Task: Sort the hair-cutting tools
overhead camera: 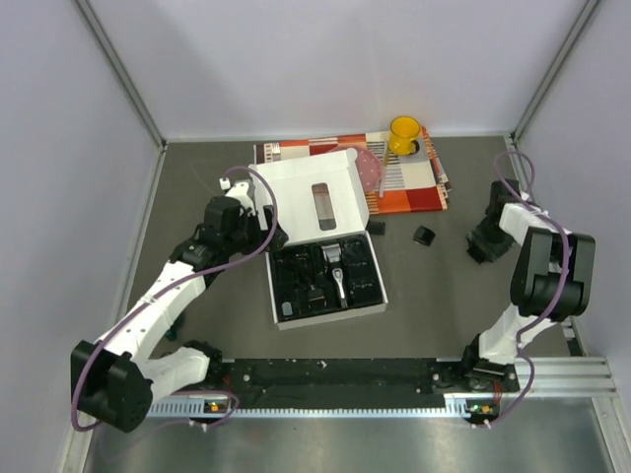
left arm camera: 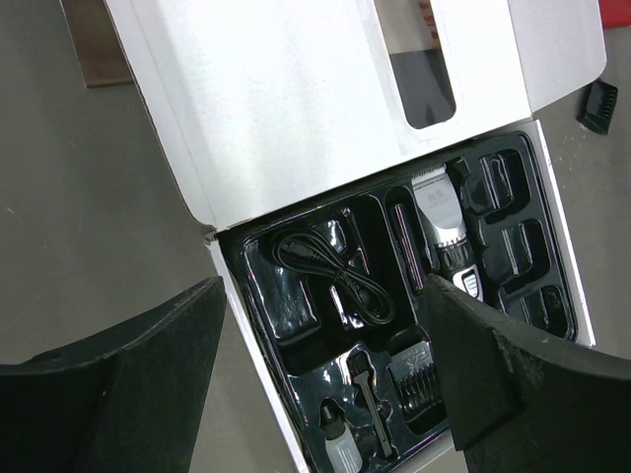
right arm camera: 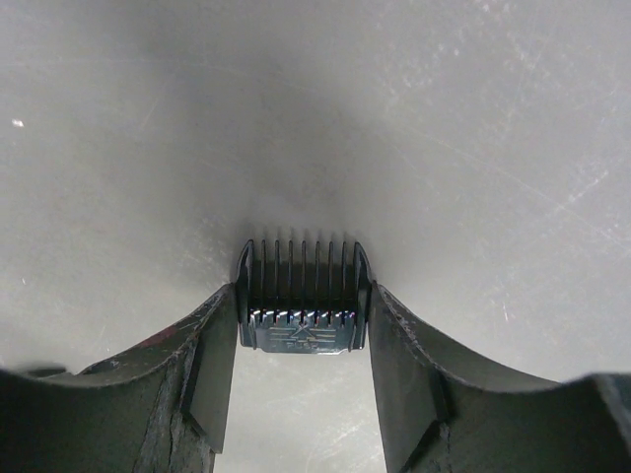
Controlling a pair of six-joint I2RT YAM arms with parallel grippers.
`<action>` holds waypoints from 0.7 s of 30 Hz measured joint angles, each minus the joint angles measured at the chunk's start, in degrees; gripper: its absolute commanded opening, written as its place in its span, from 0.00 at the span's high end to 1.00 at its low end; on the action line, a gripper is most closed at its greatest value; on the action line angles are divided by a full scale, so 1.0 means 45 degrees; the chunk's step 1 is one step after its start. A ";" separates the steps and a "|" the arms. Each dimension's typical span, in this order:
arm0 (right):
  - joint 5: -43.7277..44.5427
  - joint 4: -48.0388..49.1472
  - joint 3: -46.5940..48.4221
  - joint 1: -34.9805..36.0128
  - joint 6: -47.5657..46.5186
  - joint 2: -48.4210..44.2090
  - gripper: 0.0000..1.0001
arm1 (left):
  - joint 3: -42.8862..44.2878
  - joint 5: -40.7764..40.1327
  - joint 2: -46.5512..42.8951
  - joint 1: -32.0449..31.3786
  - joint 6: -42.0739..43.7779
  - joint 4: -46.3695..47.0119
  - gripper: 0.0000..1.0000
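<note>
The black-and-silver clipper (overhead camera: 336, 266) lies in the black moulded tray of the white box (overhead camera: 276, 317). In the left wrist view the tray also holds the clipper (left arm camera: 441, 219), a coiled black cord (left arm camera: 335, 271), a thin black brush (left arm camera: 371, 402) and a guard comb (left arm camera: 419, 382). My left gripper (left arm camera: 325, 394) is open and empty above the tray's back left corner; it also shows in the top view (overhead camera: 258, 239). My right gripper (right arm camera: 303, 379) is shut on a black guard comb (right arm camera: 303, 296) at the table surface, at the right (overhead camera: 481, 246). Another guard comb (overhead camera: 424, 236) lies loose on the table.
The box lid (overhead camera: 325, 197) stands open behind the tray. A yellow cup (overhead camera: 404, 134) sits on an orange patterned mat (overhead camera: 414, 187) at the back. A small bottle (left arm camera: 342, 451) is in the tray. Walls close in both sides.
</note>
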 measured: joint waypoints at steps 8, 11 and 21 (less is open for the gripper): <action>-0.1938 -0.0364 -0.0952 0.0005 0.0806 -0.2361 0.68 | -0.0053 0.0189 0.0000 0.0010 -0.0005 0.0019 0.14; -0.2973 -0.0442 -0.1282 0.0126 0.1515 -0.3895 0.69 | -0.0165 0.0427 0.0000 0.0010 -0.0005 0.0068 0.14; -0.4376 -0.1311 -0.2084 0.5066 0.6280 -0.7839 0.70 | -0.0476 0.2074 -0.0010 0.0010 -0.0010 0.0374 0.14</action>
